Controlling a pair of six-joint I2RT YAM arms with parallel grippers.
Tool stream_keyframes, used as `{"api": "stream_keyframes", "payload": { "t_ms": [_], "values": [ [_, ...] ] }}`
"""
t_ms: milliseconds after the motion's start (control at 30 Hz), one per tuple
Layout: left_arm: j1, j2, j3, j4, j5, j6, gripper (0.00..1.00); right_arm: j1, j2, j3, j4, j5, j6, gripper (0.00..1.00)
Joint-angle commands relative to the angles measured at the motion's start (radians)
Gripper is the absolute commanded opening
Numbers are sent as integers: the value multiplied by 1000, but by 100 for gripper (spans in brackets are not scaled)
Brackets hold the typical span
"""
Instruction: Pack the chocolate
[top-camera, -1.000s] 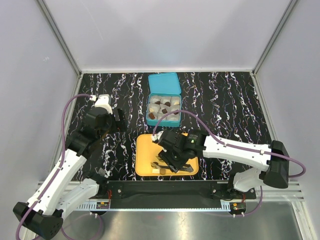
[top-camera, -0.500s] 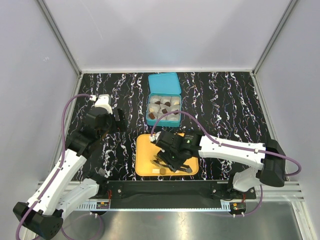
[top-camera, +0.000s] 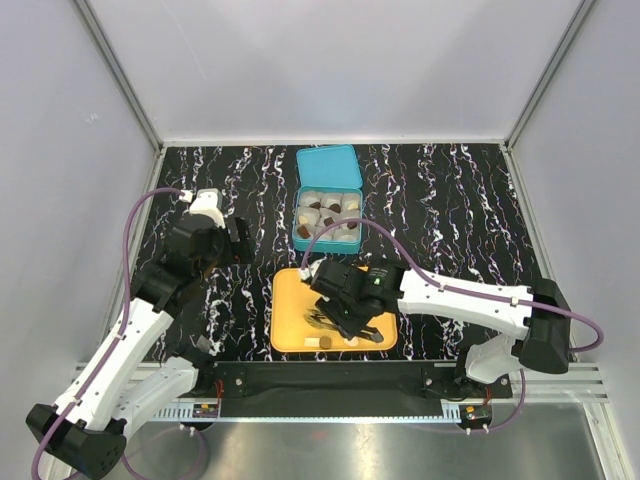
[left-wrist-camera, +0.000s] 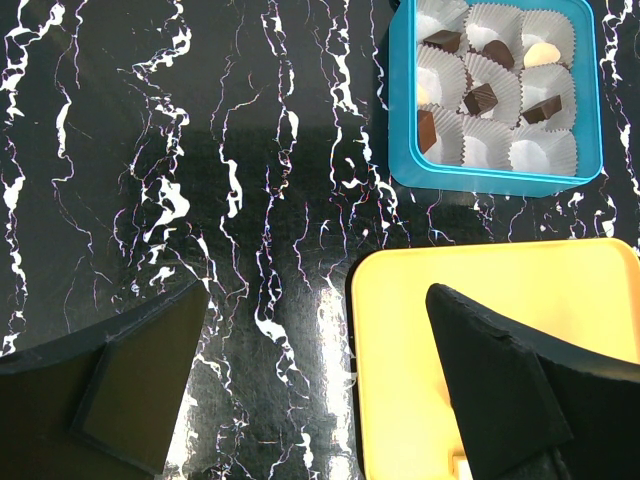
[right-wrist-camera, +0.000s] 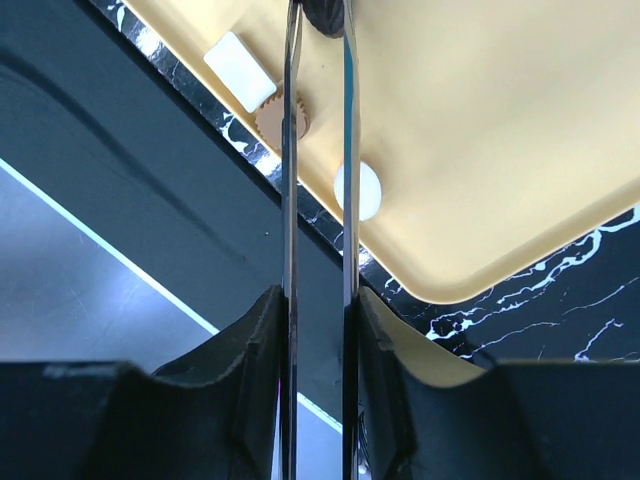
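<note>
The orange tray lies at the table's near middle. In the right wrist view it holds a white rectangular chocolate, a tan round one and a white round one. My right gripper is over the tray, shut on metal tongs. The tong tips close on a dark piece. The teal box behind the tray holds white paper cups, several with dark chocolates. My left gripper is open and empty, above the table left of the tray.
The teal lid lies open behind the box. The black marbled table is walled by white panels at the left, back and right. A black rail runs along the near edge.
My right gripper with the tongs has shifted a little to the left over the tray. The left arm has not moved.
</note>
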Motion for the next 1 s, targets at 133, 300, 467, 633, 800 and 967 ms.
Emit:
{"api": "stream_keyframes", "payload": {
  "t_ms": [133,300,467,633,800,967],
  "values": [
    [6,0,34,51,-11,0,99,-4,-20,111,-55,98,8,33],
    [6,-3,34,48,-14,2,99,-122,-27,150,-69,90,5,32],
    [4,-2,33,52,-6,2,99,-241,-17,225,-74,87,-87,32],
    [6,-3,33,51,-4,2,99,-366,59,324,-63,78,-165,32],
    [6,-6,33,51,-4,2,99,-458,124,408,-29,21,-210,31],
    [6,-3,31,54,6,0,99,-500,200,471,-18,6,-219,32]
  ]
}}
